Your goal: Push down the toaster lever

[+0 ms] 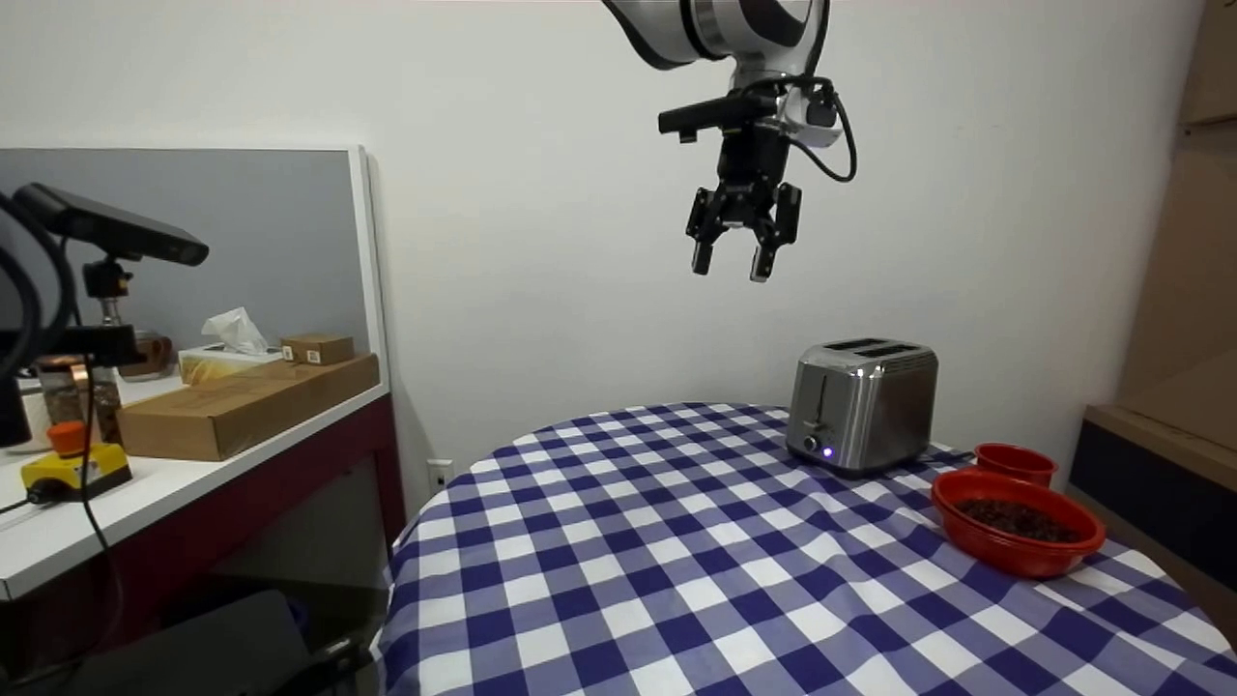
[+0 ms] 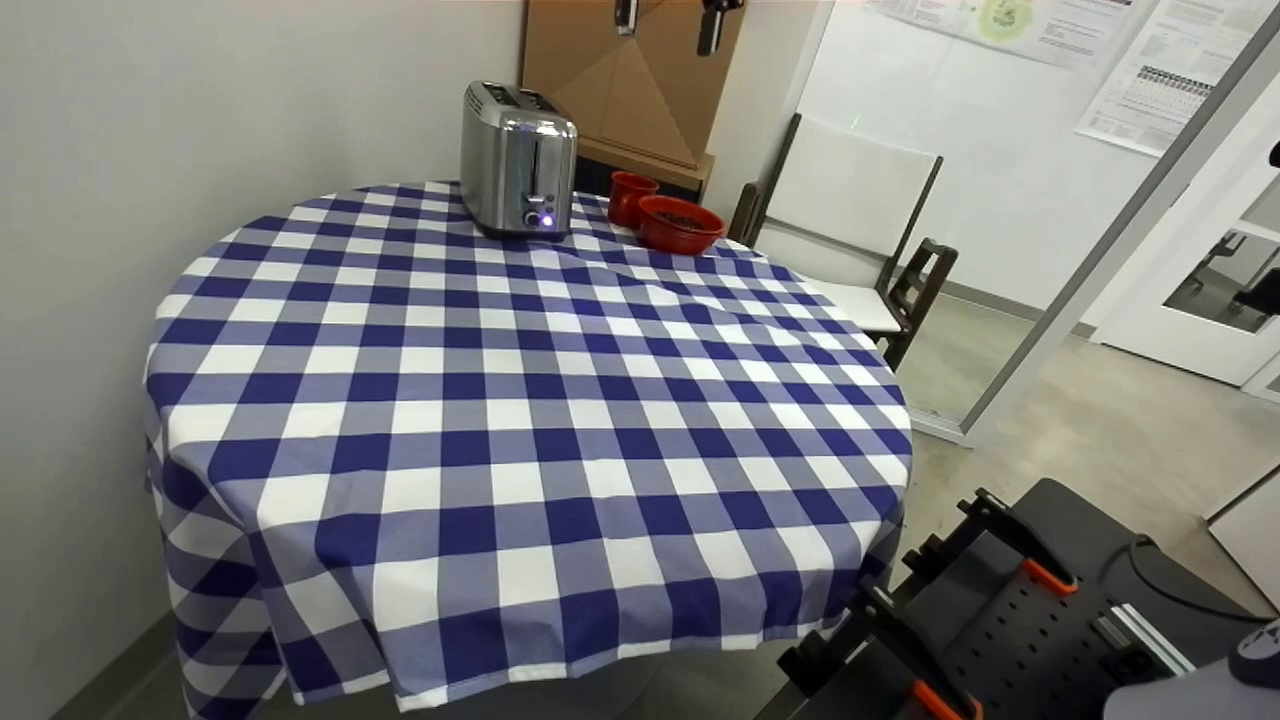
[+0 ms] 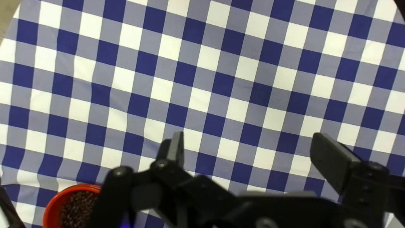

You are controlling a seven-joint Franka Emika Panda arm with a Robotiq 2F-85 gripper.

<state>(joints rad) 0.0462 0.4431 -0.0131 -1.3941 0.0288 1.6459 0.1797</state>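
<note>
Two dark slots line the top of the brushed-silver toaster, a violet light glowing low on its end. It stands upright on the checked tablecloth; the gripper hangs higher, fingers wide apart.

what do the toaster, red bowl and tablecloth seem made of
Toaster: metal, probably brushed steel, from its soft silvery reflections. Red bowl: likely smooth plastic, by its even colour and slight sheen; glazed ceramic possible. Tablecloth: matte fabric, creased and draping.
</note>
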